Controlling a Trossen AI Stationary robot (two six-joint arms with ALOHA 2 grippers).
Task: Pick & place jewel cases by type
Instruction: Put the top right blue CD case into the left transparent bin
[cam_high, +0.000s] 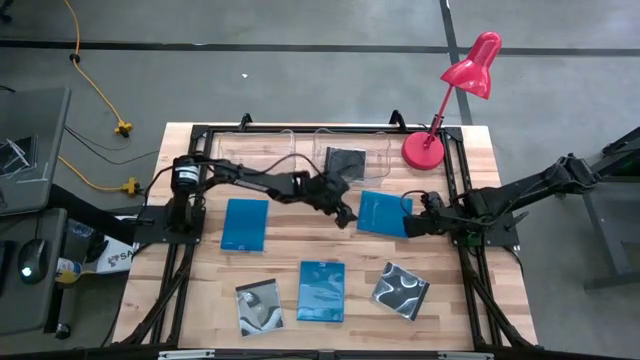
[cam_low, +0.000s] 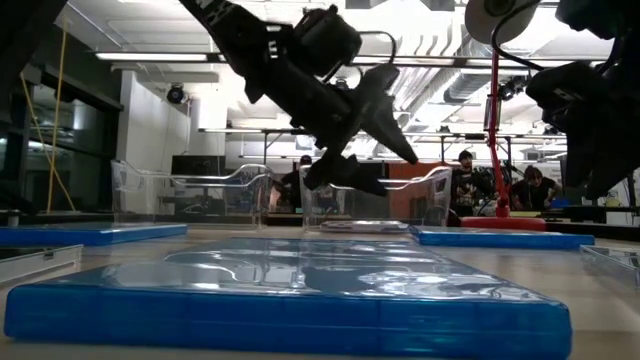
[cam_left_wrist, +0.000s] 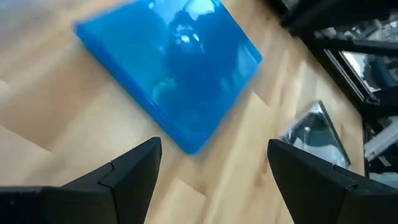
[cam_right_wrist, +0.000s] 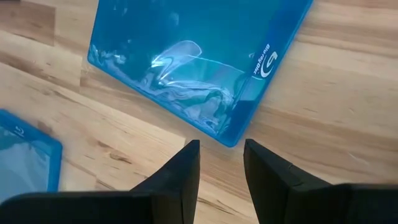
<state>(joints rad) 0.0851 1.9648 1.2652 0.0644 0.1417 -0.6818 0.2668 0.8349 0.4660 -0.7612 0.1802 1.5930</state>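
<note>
the table (cam_high: 300, 240) holds a blue case (cam_high: 384, 213) mid-right, its long axis running across. the left claw (cam_high: 345, 212), spread wide and empty, hangs just beside its left edge; the right claw (cam_high: 412, 222), fingers narrowly parted and empty, sits at its right corner.

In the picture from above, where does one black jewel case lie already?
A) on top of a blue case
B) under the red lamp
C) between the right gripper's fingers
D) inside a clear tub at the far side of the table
D: in the high view a black jewel case lies inside the clear tub near the red lamp.
</note>
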